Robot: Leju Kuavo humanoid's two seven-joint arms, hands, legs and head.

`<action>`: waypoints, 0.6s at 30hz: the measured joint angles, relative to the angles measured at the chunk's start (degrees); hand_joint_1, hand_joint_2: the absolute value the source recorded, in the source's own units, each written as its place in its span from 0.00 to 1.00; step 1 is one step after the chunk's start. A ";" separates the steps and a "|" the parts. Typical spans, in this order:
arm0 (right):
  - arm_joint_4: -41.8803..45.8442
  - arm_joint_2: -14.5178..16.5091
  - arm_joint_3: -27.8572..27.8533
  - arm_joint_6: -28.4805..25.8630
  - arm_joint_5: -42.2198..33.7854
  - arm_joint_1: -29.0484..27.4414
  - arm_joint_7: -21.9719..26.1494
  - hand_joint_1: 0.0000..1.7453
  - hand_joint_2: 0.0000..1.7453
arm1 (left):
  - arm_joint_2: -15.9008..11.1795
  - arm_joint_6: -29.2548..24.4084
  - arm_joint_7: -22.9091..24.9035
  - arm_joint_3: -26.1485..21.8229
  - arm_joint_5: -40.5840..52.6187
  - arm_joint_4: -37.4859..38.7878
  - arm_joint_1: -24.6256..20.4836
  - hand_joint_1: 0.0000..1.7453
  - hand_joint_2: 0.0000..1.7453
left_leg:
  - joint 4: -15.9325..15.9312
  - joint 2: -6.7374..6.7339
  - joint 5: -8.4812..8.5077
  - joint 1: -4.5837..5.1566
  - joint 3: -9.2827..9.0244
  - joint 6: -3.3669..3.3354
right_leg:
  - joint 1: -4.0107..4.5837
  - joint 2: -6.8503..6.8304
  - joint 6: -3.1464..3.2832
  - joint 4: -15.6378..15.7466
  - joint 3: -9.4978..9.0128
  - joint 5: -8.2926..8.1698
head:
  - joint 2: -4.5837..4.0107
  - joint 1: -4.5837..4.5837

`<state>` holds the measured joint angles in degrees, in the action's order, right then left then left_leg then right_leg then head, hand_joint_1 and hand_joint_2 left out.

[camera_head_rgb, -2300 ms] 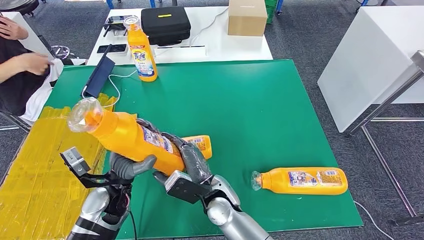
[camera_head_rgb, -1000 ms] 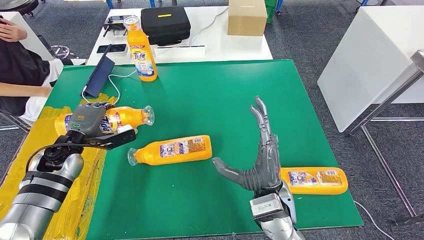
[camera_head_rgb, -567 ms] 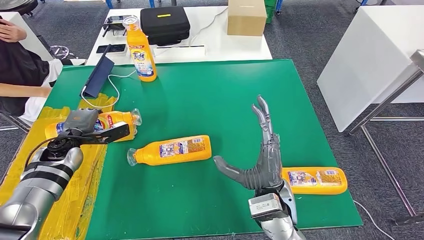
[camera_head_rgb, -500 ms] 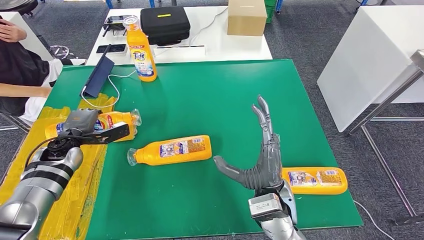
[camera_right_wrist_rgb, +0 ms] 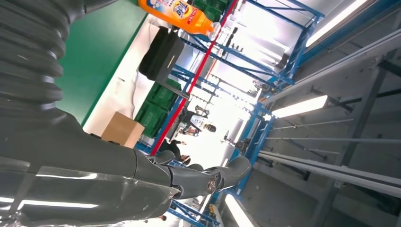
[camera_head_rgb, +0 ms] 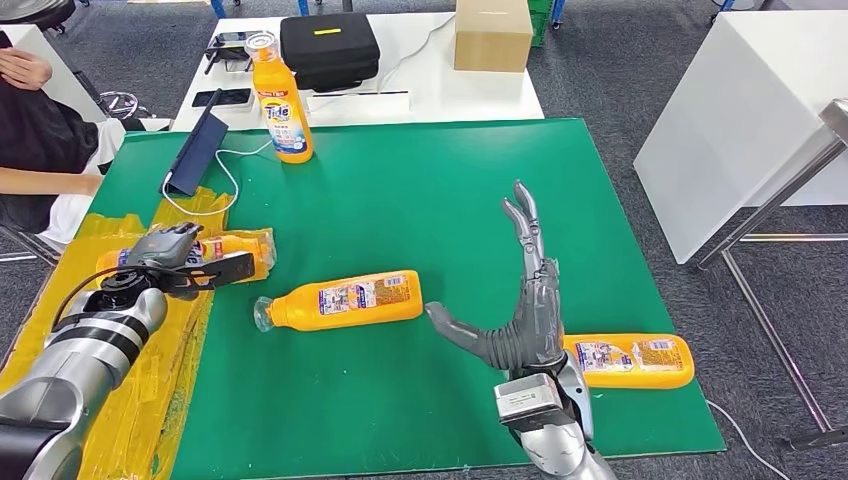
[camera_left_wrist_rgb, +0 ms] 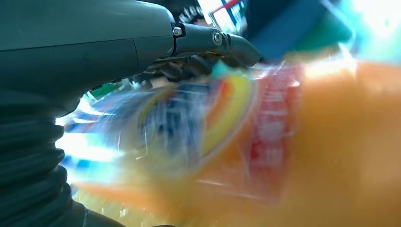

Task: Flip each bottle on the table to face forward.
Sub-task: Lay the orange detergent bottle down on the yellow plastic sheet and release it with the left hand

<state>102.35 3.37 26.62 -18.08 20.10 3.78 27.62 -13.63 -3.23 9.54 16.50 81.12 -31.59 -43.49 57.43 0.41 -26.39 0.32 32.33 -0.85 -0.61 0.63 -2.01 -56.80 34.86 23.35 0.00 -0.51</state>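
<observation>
- Bottles, four of them, orange, are on or beside the green mat (camera_head_rgb: 450,200) that fills the middle of the head view
- One bottle under my left hand (camera_head_rgb: 165,250) lies on its side at the left of the frame, on the yellow sheet (camera_head_rgb: 60,330); I call it the left bottle (camera_head_rgb: 235,247)
- My left hand's fingers are open over the left bottle's label; the left wrist view shows the same label blurred, close against my thumb (camera_left_wrist_rgb: 213,40)
- Middle bottle (camera_head_rgb: 340,299) lies on its side at frame centre, cap toward the left, label up
- Right bottle (camera_head_rgb: 630,360) lies on its side at lower right of the mat, partly behind my right hand (camera_head_rgb: 520,320)
- My right hand stands above the mat with fingers straight and spread, thumb out to the left, holding nothing
- Upright bottle (camera_head_rgb: 278,100) stands at the mat's upper left edge, label facing me
- Dark tablet (camera_head_rgb: 197,152) with a white cable leans just left of it
</observation>
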 joint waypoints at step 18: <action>-1.33 0.31 -0.13 0.12 -0.18 0.87 -0.20 0.00 1.00 | 1.54 -7.42 -9.07 -3.82 -9.32 3.08 1.36 0.00 1.00 | 0.00 0.03 0.00 0.00 -0.03 0.00 | 0.00 -0.01 0.00 0.00 -0.03 0.00 | 0.00 0.01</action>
<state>101.02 3.67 26.49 -17.96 19.92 4.64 27.42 -12.10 -10.65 0.47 12.68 71.80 -28.51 -42.13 57.43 0.45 -26.38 0.32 32.30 -0.84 -0.61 0.63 -2.01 -56.80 34.83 23.35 0.00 -0.51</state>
